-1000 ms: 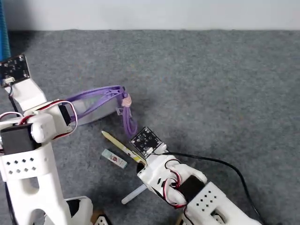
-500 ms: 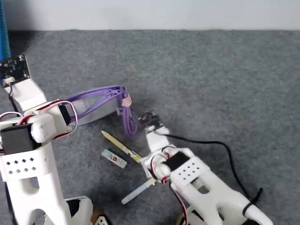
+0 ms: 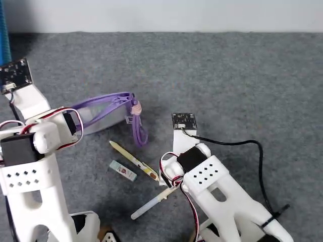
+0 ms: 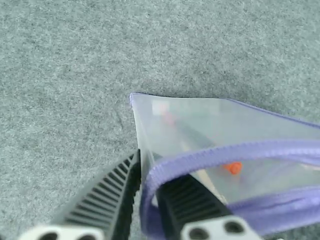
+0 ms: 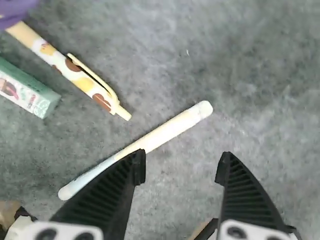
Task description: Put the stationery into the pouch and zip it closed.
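Grey carpet (image 3: pixel 242 75) covers the whole work surface, with a pale wall along its far edge. At the left of the high view, the left gripper (image 4: pixel 150 172) is pinching the purple-trimmed rim of the clear pouch (image 3: pixel 101 112), one finger on each side of the wall, holding the mouth up off the carpet. That arm has not moved over the last second.

At about four o'clock from the pouch lies the patterned pen (image 3: pixel 130 157), with a small green box (image 3: pixel 123 170) just beside it at seven o'clock. The pale pen (image 3: pixel 149 205) lies near them, at about five o'clock from the patterned pen.

A second ago the right arm's wrist sat over the clip end of the patterned pen. It has since swung away toward one o'clock, and the right gripper (image 5: pixel 182 155) now hangs with its fingers spread, straddling the upper half of the pale pen without touching it.

All three items lie outside the pouch. The shift suggests the pale pen is the chosen pick, with filling and zipping yet to come.
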You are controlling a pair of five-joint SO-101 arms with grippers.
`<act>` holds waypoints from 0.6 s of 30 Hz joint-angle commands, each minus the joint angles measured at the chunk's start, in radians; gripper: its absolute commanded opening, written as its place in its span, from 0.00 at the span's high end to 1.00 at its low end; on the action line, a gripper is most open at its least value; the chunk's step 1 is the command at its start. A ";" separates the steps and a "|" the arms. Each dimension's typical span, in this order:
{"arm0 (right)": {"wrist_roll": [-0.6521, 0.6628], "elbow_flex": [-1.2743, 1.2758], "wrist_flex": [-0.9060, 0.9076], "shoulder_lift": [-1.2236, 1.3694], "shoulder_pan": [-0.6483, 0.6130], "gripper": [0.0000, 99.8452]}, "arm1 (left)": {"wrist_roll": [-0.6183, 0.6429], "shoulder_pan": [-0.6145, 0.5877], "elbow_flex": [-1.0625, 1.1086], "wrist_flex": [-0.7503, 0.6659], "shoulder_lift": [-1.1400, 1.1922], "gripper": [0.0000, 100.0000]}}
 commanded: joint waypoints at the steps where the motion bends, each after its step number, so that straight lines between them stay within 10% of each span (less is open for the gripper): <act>1: -0.028 -0.040 -0.013 0.059 0.005 0.77 | 0.012 0.003 -0.010 0.008 0.003 0.99; 18: -0.026 -0.040 -0.312 0.476 0.056 0.87 | 0.012 0.002 0.033 -0.002 -0.002 0.99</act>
